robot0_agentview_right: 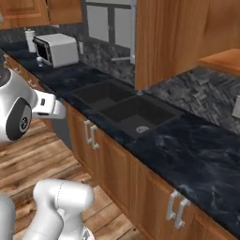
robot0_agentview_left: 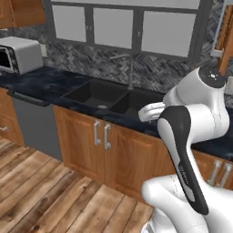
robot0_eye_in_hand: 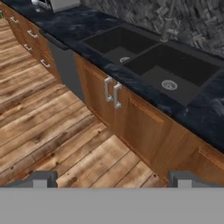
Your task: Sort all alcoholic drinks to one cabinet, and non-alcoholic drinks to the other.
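Hand (robot0_eye_in_hand: 112,179) spread wide, holding nothing, aimed at sink (robot0_eye_in_hand: 153,59) at 1 o'clock. Small bottle visible on dark surface (robot0_agentview_right: 187,154). Open wall cabinet (robot0_agentview_right: 173,37) at 12 o'clock in right base view. Step judged: searching for bottles. Next: drive base closer to bottle.

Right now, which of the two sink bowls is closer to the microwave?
The left sink basin, the one on the microwave's side. The other basin lies beyond the divider, below the faucet, farther from the microwave.

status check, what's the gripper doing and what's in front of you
Gripper open, empty, over wood floor. Double sink and base cabinet doors ahead. Wall cabinet beside the sink.
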Motion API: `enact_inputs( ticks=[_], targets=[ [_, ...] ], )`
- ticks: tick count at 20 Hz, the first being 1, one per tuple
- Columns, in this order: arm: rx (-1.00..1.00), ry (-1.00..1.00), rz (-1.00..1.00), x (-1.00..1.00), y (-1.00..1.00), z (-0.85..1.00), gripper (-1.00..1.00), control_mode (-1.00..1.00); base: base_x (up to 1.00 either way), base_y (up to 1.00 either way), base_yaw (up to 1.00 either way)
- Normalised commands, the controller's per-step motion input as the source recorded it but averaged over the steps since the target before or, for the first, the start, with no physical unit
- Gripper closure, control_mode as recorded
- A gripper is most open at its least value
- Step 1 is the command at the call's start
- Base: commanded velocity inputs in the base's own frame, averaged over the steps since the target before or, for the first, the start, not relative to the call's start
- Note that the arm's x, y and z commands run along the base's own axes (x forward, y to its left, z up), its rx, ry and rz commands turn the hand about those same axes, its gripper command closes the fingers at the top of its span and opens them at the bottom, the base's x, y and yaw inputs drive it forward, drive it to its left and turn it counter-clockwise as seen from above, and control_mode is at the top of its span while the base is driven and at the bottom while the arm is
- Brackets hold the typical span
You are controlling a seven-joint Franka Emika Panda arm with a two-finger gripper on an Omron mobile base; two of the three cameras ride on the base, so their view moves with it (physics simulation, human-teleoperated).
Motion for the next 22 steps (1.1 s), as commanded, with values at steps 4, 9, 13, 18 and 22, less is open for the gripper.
enact_inputs(
  ticks=[4,9,13,18,22],
  targets=[
    [0.00,0.00,0.00,0.00,0.00,0.00,-1.00,1.00,0.95,0.25,0.48],
    [0.00,0.00,0.00,0.00,0.00,0.00,-1.00,1.00,1.00,0.27,0.47],
    [0.00,0.00,0.00,0.00,0.00,0.00,-1.00,1.00,0.98,0.42,0.51],
    [0.00,0.00,0.00,0.00,0.00,0.00,-1.00,1.00,0.91,0.48,0.55],
    [0.00,0.00,0.00,0.00,0.00,0.00,-1.00,1.00,0.99,0.38,0.52]
  ],
)
